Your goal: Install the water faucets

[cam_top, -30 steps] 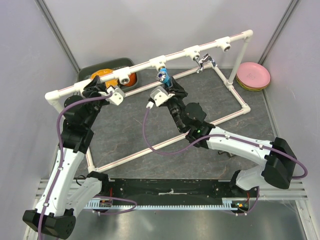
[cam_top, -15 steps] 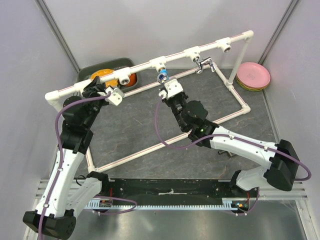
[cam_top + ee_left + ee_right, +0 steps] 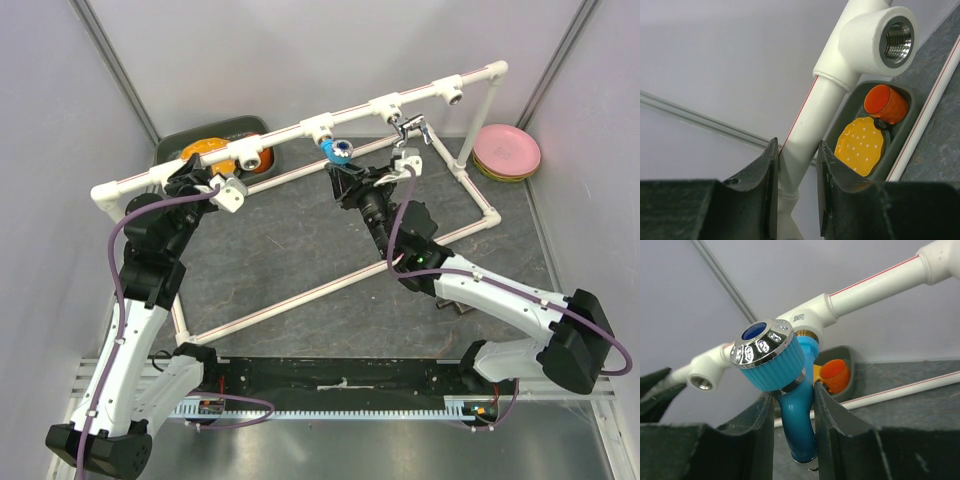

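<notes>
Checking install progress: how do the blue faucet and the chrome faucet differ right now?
The blue faucet has a ribbed, chrome-capped knob; the chrome faucet is all shiny metal. The right gripper grips the blue faucet; nothing touches the chrome faucet. Both meet tee sockets on the white pipe.

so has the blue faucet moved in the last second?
Yes. In the top view the blue faucet has swung right from under the middle tee, toward the chrome faucet.

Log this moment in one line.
left fingers: clamped on white pipe | right fingers: gripping blue faucet at tee socket | chrome faucet: mounted
</notes>
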Robot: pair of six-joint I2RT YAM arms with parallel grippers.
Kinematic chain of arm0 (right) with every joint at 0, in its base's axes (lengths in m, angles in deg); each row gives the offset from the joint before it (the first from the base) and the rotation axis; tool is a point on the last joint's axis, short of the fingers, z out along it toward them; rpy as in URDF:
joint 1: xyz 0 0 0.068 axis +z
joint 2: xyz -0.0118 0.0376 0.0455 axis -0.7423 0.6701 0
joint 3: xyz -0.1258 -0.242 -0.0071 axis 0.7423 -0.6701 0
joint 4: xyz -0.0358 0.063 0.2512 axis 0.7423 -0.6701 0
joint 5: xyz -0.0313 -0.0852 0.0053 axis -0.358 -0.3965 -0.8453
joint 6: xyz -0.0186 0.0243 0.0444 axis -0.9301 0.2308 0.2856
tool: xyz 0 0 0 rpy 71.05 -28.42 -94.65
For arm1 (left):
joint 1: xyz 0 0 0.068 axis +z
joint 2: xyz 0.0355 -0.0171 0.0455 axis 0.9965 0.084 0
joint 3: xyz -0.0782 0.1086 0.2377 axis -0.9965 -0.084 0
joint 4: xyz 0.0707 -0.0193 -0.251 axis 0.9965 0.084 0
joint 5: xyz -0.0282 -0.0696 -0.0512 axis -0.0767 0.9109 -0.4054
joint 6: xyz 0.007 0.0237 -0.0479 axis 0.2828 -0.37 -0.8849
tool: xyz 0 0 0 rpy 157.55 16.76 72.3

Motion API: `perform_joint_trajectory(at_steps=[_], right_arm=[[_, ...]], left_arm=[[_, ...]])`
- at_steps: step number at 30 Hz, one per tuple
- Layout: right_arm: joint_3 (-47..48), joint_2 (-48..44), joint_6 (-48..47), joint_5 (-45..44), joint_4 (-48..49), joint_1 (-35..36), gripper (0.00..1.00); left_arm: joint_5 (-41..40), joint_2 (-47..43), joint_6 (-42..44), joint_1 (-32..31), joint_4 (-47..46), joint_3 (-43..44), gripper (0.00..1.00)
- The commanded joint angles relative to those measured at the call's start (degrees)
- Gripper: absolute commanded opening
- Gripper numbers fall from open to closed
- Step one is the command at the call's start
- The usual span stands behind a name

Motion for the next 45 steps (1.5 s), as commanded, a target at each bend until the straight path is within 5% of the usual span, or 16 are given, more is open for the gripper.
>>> perform_joint_trajectory(at_steps=[1, 8, 11, 12, 15, 21, 29, 36, 39, 41, 45], right_arm=[[-3.04, -2.18, 32.15, -10.56, 4.40, -4.17, 0.00], [-5.42, -2.71, 53.71, -9.33, 4.66, -5.41, 0.00], [-4.90, -4.02, 49.86, -7.31, 4.67, -5.50, 0.21], [-4.72, -4.64, 47.76, -7.04, 4.06, -5.50, 0.37], [-3.93, -7.80, 37.40, -5.37, 1.26, -5.50, 0.65], [1.68, -15.01, 15.61, 0.60, -14.74, -5.50, 0.98], [20.57, -17.31, -27.19, 8.59, -44.41, -5.41, 0.98], [32.54, -12.74, -58.32, 14.50, -58.52, -4.27, 0.98], [32.90, -10.10, -70.18, 9.07, -60.11, 0.46, 0.98], [31.85, -7.64, -82.00, -2.08, -59.76, 6.51, 0.98], [27.11, -4.65, -97.87, -12.57, -51.78, 11.72, 0.98]], left_arm=[[-2.13, 0.02, -7.89, 0.81, 1.50, -0.86, 0.02], [-1.96, -0.16, -7.89, 0.81, 1.58, -0.94, 0.02], [-1.96, -0.33, -7.89, 0.81, 1.49, -1.03, 0.02], [-2.05, -0.25, -7.81, 0.89, 1.58, -0.95, 0.02], [-1.96, -0.25, -7.98, 0.90, 1.49, -0.95, 0.02], [-1.87, -0.07, -7.98, 0.98, 1.49, -0.95, 0.02], [-1.52, 0.02, -8.33, 1.07, 1.49, -0.86, 0.02], [-1.43, -0.07, -8.33, 1.07, 1.49, -0.86, 0.02], [-1.26, -0.07, -8.33, 1.07, 1.49, -0.86, 0.02], [-1.34, -0.07, -8.33, 1.07, 1.58, -0.86, 0.02], [-1.25, 0.02, -8.33, 1.16, 1.49, -0.86, 0.02]])
